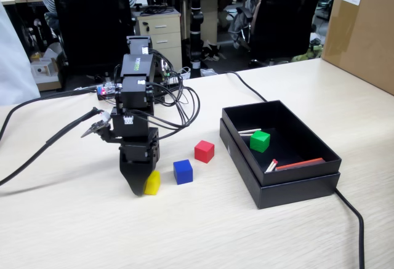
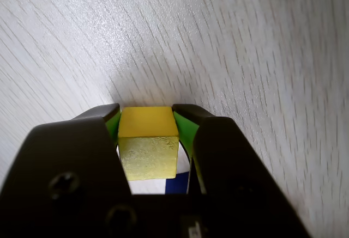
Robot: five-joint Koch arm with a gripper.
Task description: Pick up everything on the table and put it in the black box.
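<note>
On the table point(image 1: 258, 232), left of centre in the fixed view: gripper point(image 1: 143, 186) pointing straight down, clamping the yellow cube point(image 1: 152, 183).

Standing nearly vertical over the tabletop, upper links folded above the wrist, cables looping behind. Pressing both jaws against opposite faces of the yellow cube point(image 2: 148, 148) in the wrist view, green pads point(image 2: 183, 126) touching its sides, cube sitting at or just above the wood surface. Lying just right of the gripper: blue cube point(image 1: 183, 172), then red cube point(image 1: 204, 151), both on the table and apart from each other. Resting inside the black box point(image 1: 289, 189) further right: green cube point(image 1: 260, 141), beside red-tipped white sticks point(image 1: 271, 165) and a flat red strip point(image 1: 300, 164).
</note>
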